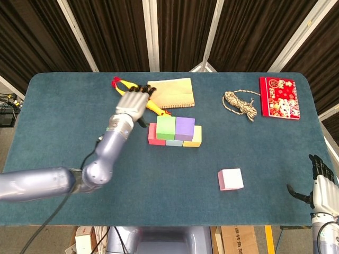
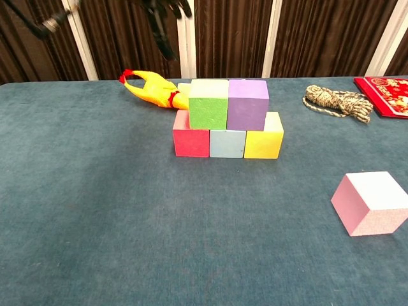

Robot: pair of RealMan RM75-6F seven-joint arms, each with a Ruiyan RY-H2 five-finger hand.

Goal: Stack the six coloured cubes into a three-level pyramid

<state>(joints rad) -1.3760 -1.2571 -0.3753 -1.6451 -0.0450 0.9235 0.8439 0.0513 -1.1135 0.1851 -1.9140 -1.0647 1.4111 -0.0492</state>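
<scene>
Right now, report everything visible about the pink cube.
The pink cube is a plain, pale pink block with a lighter, near-white top and a matte, slightly grainy, foam-like look. It sits flat on the teal table, turned at an angle, alone on the near right, apart from the five-cube stack. Nothing touches it but the table; neither hand is near it.
</scene>
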